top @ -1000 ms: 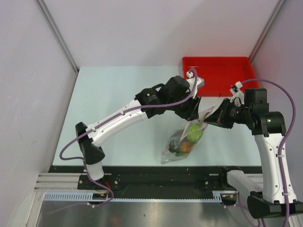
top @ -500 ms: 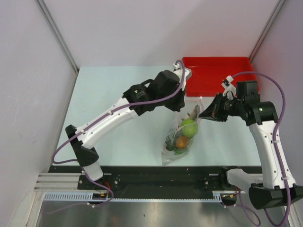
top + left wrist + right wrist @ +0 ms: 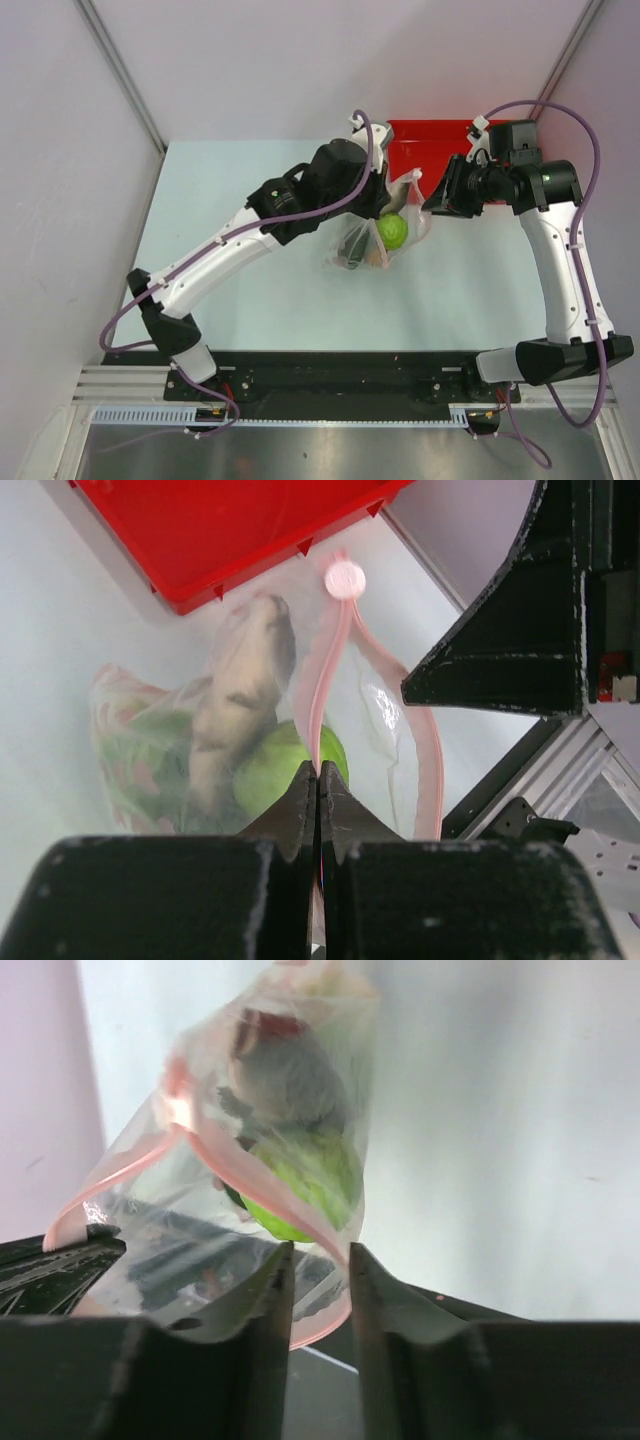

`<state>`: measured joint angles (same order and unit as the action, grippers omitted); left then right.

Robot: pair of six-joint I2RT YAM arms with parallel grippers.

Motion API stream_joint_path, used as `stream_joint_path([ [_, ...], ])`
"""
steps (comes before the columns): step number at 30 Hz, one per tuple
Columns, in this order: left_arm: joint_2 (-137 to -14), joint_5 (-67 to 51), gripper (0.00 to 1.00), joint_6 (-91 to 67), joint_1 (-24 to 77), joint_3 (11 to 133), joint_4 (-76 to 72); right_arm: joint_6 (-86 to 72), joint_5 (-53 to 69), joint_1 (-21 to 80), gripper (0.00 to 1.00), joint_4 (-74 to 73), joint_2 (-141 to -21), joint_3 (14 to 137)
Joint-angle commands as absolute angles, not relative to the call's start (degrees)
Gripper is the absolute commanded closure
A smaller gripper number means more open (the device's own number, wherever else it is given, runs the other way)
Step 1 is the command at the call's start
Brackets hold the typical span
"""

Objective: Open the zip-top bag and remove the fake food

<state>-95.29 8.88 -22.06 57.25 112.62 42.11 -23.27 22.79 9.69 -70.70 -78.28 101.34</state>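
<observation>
Left tool [image 3: 318, 776] tight on zip-top bag [image 3: 356, 244]

Pale blue-green table [image 3: 250, 290], red tray [image 3: 425, 140] (far right corner) on it

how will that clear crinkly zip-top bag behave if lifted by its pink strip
Likely floppy: the clear crinkly zip-top bag crumples beyond the pinched pink zip strip. Probably end-heavy, since the grey toy fish and light green round fruit bunch together inside.

left hand [image 3: 318, 775]: clamped tight | right hand [image 3: 320, 1255]: jaws slightly apart
</observation>
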Motion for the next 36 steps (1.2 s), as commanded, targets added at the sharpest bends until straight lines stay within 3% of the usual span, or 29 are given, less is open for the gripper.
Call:
stream_joint_path([
  [1, -99.7, 6.2, 1.0, -23.4, 57.1, 115.0, 35.1, -20.7, 14.9, 9.8, 0.63, -78.7, -78.6, 104.2],
  [4, -102.6, 4.5, 1.0, -23.9, 56.9, 115.9, 33.2, -22.4, 12.7, 9.8, 0.52, -79.7, -76.4, 104.5],
  [7, -104.7, 3.2, 1.0, -24.5, 56.6, 116.5, 32.0, -24.2, 13.6, 9.8, 0.52, -79.2, -73.9, 104.2],
  [14, -105.7, 0.5, 1.0, -26.0, 56.3, 116.4, 30.3, -30.0, 19.9, 9.8, 0.62, -71.0, -68.7, 89.2],
  [19, -105.9, -2.0, 1.0, -26.6, 56.3, 116.2, 29.6, -29.7, 15.2, 9.8, 0.67, -69.9, -68.0, 84.4],
  [25, -105.9, -3.7, 1.0, -27.1, 56.3, 116.1, 28.6, -29.4, 14.5, 9.8, 0.55, -66.0, -69.3, 81.5],
  [33, -106.2, -5.8, 1.0, -27.8, 56.3, 115.8, 27.7, -27.0, 12.9, 10.1, 0.48, -62.9, -71.1, 78.0],
  [36, -106.3, -6.4, 1.0, -27.9, 56.3, 115.7, 27.3, -26.9, 11.6, 10.5, 0.4, -61.5, -71.5, 76.4],
])
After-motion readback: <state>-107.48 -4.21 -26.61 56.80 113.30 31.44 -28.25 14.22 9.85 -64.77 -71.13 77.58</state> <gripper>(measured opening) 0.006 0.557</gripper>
